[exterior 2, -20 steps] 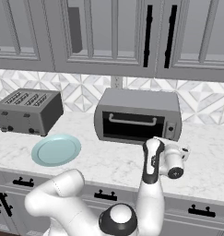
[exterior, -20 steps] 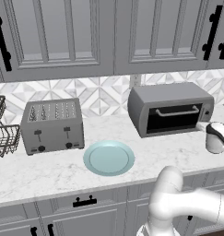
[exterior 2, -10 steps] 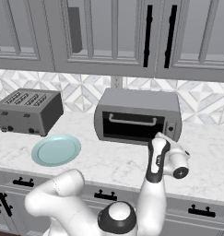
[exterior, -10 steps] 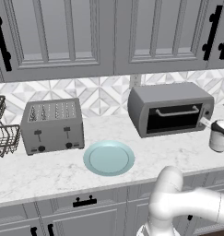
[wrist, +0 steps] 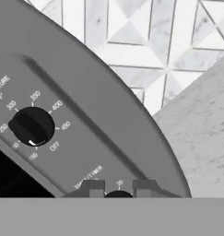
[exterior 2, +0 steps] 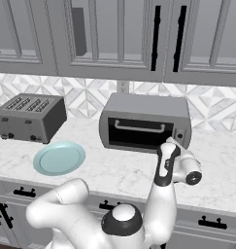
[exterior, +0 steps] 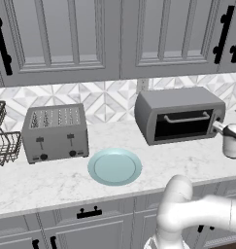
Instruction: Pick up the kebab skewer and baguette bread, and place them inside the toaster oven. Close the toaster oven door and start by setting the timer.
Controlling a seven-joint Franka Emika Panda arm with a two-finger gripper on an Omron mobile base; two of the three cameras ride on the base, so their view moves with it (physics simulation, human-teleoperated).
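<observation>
The toaster oven (exterior: pixel 180 115) stands on the marble tabletop (exterior: pixel 51 180) against the tiled backsplash, to the right of the four-slot toaster (exterior: pixel 55 133). The toaster oven door (exterior 2: pixel 139 135) is closed, with its silver bar handle running level along the top of the dark glass. A round teal plate (exterior: pixel 114 166) lies flat on the tabletop in front of the gap between the toaster and the toaster oven, touching neither.

The arm reaches to the right end of the toaster oven, where the control panel sits. In the right base view the gripper (exterior 2: pixel 174 145) is pressed up to that panel. In the hand view the two dark fingers (wrist: pixel 93 188) stand close together on either side of the timer knob (wrist: pixel 118 195), which shows as a dark round shape at the lower edge of the panel. The fingers are clenched on this knob. Above it on the same panel, the temperature knob (wrist: pixel 32 126) is dark and round, with printed degree marks and an OFF label around it.

A wire rack (exterior: pixel 4 141) stands at the far left of the tabletop, beside the toaster.
</observation>
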